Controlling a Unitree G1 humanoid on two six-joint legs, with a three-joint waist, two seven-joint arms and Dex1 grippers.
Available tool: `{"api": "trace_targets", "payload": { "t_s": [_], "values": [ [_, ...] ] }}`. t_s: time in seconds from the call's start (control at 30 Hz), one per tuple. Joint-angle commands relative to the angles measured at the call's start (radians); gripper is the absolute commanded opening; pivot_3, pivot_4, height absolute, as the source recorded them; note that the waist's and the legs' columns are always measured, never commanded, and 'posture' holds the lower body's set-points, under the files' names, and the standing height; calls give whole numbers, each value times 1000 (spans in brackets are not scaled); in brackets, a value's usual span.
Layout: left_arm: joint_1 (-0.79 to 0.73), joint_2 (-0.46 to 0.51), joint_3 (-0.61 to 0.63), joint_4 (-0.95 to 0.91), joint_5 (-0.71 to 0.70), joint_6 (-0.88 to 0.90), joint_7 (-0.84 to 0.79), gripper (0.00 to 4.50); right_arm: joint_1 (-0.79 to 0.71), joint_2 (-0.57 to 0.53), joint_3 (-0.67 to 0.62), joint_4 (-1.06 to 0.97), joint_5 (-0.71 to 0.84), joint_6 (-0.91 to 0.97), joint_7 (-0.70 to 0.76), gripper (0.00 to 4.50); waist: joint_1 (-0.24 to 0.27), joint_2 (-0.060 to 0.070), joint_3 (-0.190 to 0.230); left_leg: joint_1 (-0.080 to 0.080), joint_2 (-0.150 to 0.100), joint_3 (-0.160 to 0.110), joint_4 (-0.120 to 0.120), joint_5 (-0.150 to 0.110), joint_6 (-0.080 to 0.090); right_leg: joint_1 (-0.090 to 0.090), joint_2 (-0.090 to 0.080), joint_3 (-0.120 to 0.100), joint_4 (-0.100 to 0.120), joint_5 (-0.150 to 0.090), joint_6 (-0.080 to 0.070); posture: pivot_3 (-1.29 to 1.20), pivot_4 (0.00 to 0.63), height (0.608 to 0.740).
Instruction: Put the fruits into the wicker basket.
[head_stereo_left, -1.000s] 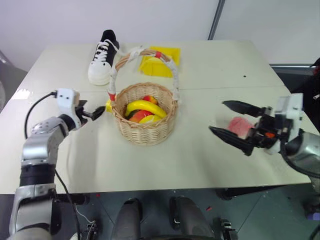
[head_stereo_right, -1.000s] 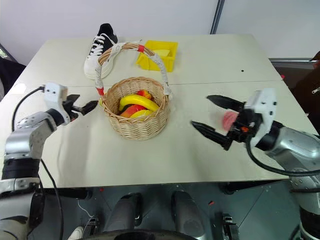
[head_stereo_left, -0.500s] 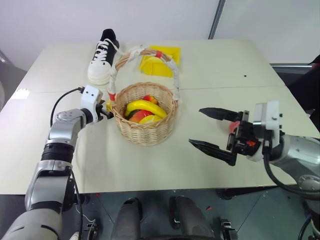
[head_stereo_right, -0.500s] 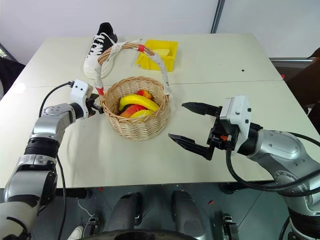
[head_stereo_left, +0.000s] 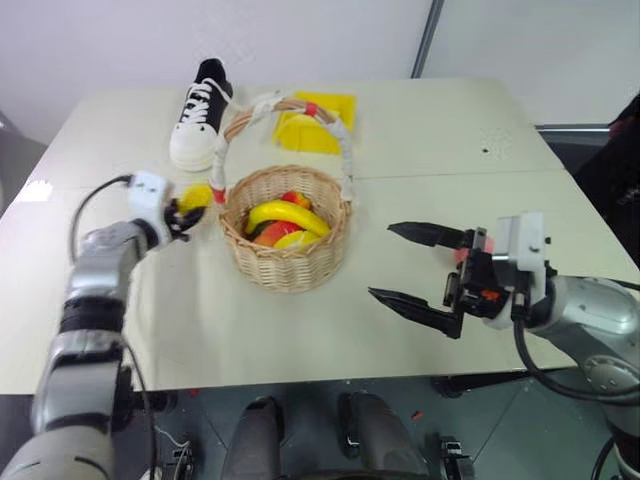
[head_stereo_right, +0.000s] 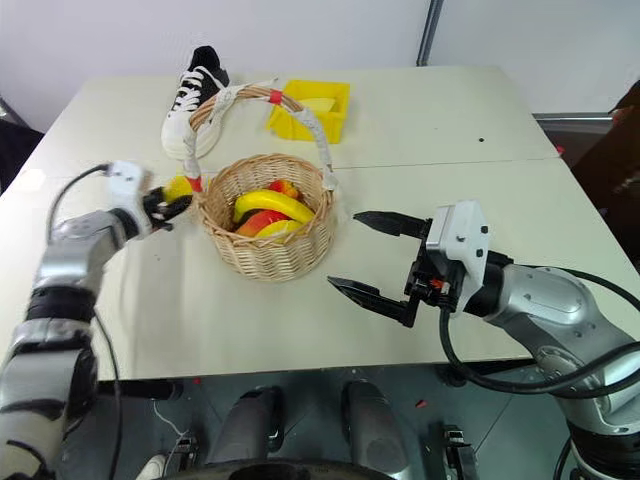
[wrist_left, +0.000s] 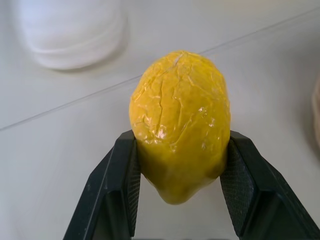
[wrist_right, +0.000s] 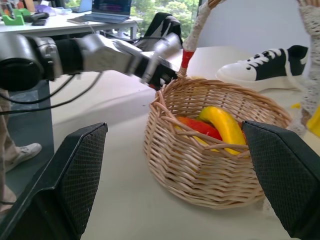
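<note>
While your left gripper (wrist_left: 176, 200) is clamped on the yellow lemon (wrist_left: 179, 120) just left of the wicker basket (head_stereo_left: 286, 250), your right gripper (head_stereo_left: 408, 265) hangs with its fingers spread wide and nothing between them, right of the basket. Bananas (head_stereo_left: 290, 214) and red pieces (head_stereo_left: 280, 232) lie inside it on the surface (head_stereo_left: 250, 330). A sneaker (head_stereo_left: 198, 112) and a yellow bin (head_stereo_left: 312, 121) sit far behind.

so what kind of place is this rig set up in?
Looks like an office or lab used for robot trials: plain white table with props, a sneaker and a yellow bin, and in the right wrist view a desk with a laptop.
</note>
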Motion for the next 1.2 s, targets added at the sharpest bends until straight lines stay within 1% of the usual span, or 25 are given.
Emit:
{"api": "trace_targets", "payload": {
  "t_s": [0.03, 0.17, 0.2, 0.27, 0.37, 0.43, 0.47, 0.53, 0.6, 0.67, 0.7, 0.73, 0.77, 0.8, 0.87, 1.0, 1.1, 1.2],
  "values": [
    [117, 42, 167, -275, -194, 64, -89, 1869, -11, -1, -15, 10, -12, -27, 18, 4500, 3, 0, 0, 0, 0, 0, 0, 0, 0, 0, 0, 0, 0, 0, 0, 0, 150, 740],
    [355, 98, 278, -620, -442, 234, -221, 1869, -40, 4, -3, 92, -42, -50, 58, 4500, 16, 0, 0, 0, -1, 1, 1, 0, 0, 1, -1, 0, 0, -1, -2, 0, 150, 740],
    [388, 113, 279, -710, -511, 286, -224, 1869, -60, 7, 9, 123, -53, -57, 70, 4500, 21, 0, 0, 0, -1, 1, 2, 0, 0, 1, -2, 0, 0, -2, -4, 0, 150, 740],
    [404, 140, 238, -832, -584, 373, -189, 1869, -99, 17, 34, 173, -76, -69, 91, 4500, 29, 0, 0, 0, -1, 3, 3, 0, -1, 2, -5, -1, 0, -2, -5, 0, 150, 740],
    [343, 140, 142, -917, -607, 458, -74, 1869, -140, 26, 65, 215, -104, -80, 113, 4500, 32, 0, 0, 0, -2, 3, 4, 1, -1, 4, -5, -1, -2, -3, -4, 0, 150, 740],
    [242, 111, 49, -917, -584, 499, 17, 1869, -181, 35, 74, 232, -109, -75, 108, 4500, 28, 0, 0, 0, -2, 4, 4, 1, -1, 4, -5, -1, -2, -3, -3, 0, 150, 740],
    [209, 100, 24, -913, -579, 513, 47, 1869, -193, 38, 76, 235, -110, -72, 106, 4500, 26, 0, 0, 0, -2, 4, 4, 1, -1, 4, -4, -1, -2, -3, -3, 0, 150, 740],
    [150, 86, -30, -896, -552, 532, 80, 1869, -204, 40, 79, 228, -107, -61, 100, 4500, 20, 0, 0, -1, -1, 3, 4, 1, -1, 4, -3, 0, -2, -2, -3, 0, 150, 740],
    [94, 72, -117, -870, -494, 530, 86, 1869, -208, 41, 76, 213, -106, -52, 86, 4500, 18, 0, 0, 0, -1, 3, 3, 0, 0, 3, -1, 0, -2, 0, -1, 0, 150, 740],
    [61, 54, -161, -850, -474, 527, 82, 1869, -206, 42, 70, 202, -105, -45, 71, 4500, 19, 0, 0, 0, -1, 2, 2, 0, 0, 2, 0, 0, -1, -1, 1, 0, 150, 740],
    [52, 47, -168, -843, -474, 528, 78, 2765, -204, 42, 67, 196, -104, -41, 64, 4500, 19, 0, 0, 0, 0, 2, 1, 0, 0, 2, 0, 0, 0, -1, 1, 0, 150, 740],
    [44, 43, -179, -838, -466, 525, 71, 3158, -197, 39, 58, 189, -105, -36, 52, 4500, 18, 0, 0, 0, 0, 2, 1, 0, 0, 1, 0, 0, 0, -1, 1, 0, 150, 740],
    [38, 46, -188, -837, -449, 507, 54, 3708, -176, 27, 33, 187, -114, -28, 35, 4500, 19, 0, 0, -1, 0, 2, 1, 0, 0, 1, 0, 0, 0, -1, 1, 0, 150, 740],
    [38, 49, -189, -838, -440, 491, 39, 4167, -154, 10, 8, 193, -127, -18, 21, 4500, 21, 0, 0, -1, 0, 2, 1, 0, 0, 1, 0, 0, 0, -1, 1, 0, 150, 740],
    [45, 58, -183, -841, -429, 459, 0, 4167, -107, -23, -37, 219, -163, -7, 4, 4500, 24, 0, 0, -2, 0, 2, 2, 0, 0, 1, 0, 0, 0, -1, 1, 0, 150, 740],
    [71, 60, -151, -854, -477, 428, -94, 4167, -11, -77, -82, 344, -301, -22, -42, 4500, 25, -1, 0, -2, -1, 3, 3, 0, 0, 1, -1, 0, -2, -3, -3, 0, 150, 740],
    [89, 66, -180, -895, -479, 406, -157, 4167, 17, -72, -76, 441, -390, -57, -76, 4500, 21, 0, 0, -2, -1, 4, 4, 0, 0, 1, -2, 0, -2, -3, -4, 0, 150, 740],
    [94, 55, -197, -921, -491, 410, -176, 4167, 10, -54, -68, 528, -455, -70, -118, 4500, 18, 0, 0, -2, -1, 4, 3, 0, 0, 1, -1, 1, -1, -3, -4, 0, 150, 740]
  ]
}}
